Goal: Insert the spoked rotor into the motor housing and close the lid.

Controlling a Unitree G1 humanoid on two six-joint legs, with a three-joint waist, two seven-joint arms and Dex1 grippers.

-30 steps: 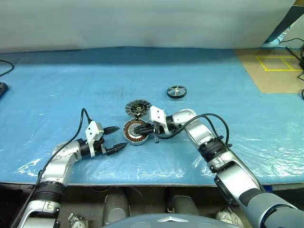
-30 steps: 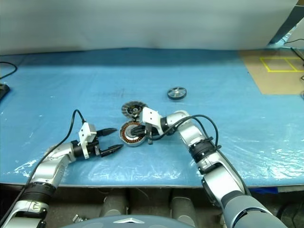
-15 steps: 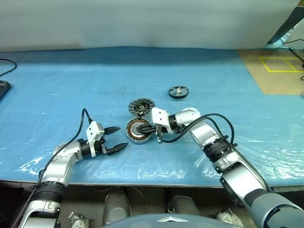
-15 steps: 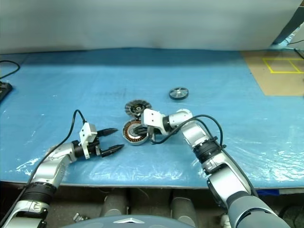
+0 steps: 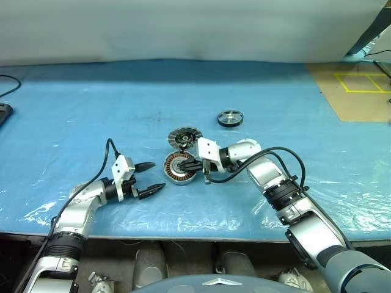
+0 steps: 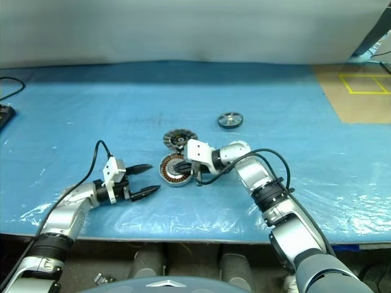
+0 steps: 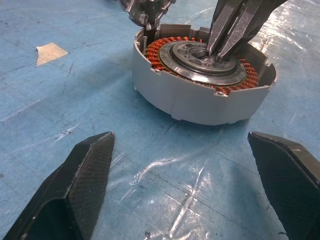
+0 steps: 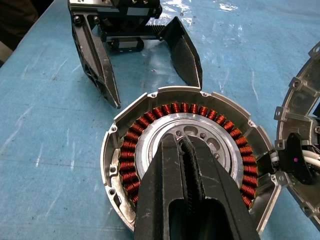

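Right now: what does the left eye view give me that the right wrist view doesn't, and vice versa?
Left eye view only: the spoked rotor lying apart on the blue table cover, far side of the work; the lid whole, open beside the motor housing.
Right wrist view only: the copper windings and the metal hub in detail, with the right gripper shut, its tips over the hub; the lid shows just an edge.
Shared: housing with no rotor in it, left gripper open, short of it.
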